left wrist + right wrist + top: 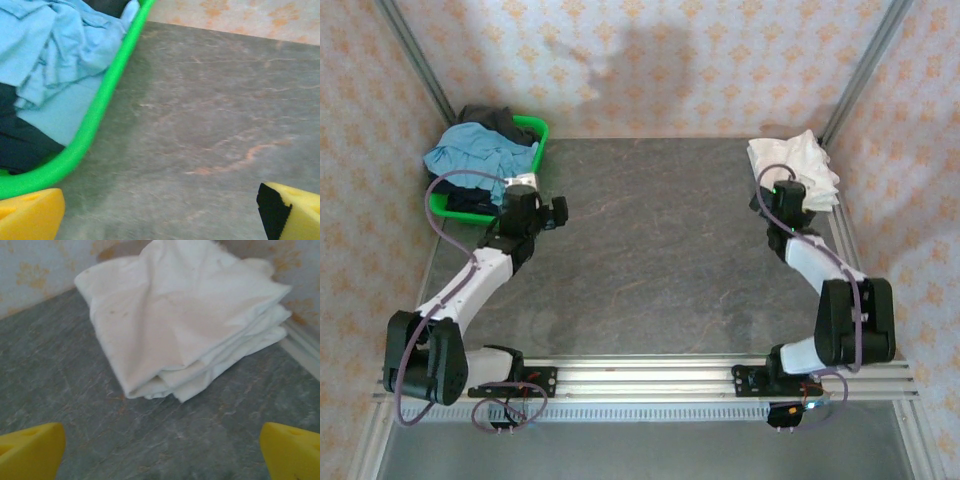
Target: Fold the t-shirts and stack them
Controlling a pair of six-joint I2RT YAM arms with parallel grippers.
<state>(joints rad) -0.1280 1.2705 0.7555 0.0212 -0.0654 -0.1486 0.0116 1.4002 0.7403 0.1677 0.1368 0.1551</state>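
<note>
At the bottom of the overhead view, the left arm [470, 280] and right arm [820, 270] rise from the rail [650, 375]. The left jaws are released, with yellow fingertips [30, 215] wide apart in the lower corners over bare bench [210, 125]. At upper left, the green basket [100, 110] holds a light blue garment [50, 45] and a dark garment [20, 145]. The right jaws are also released and empty. Beyond them, the folded, stacked t-shirts [185, 320] lie on the bench at upper right, by the wall [35, 270].

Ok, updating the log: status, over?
Left gripper open, empty. Right gripper open, empty, facing folded t-shirts stack. Green bin of other clothes beside left gripper.
</note>
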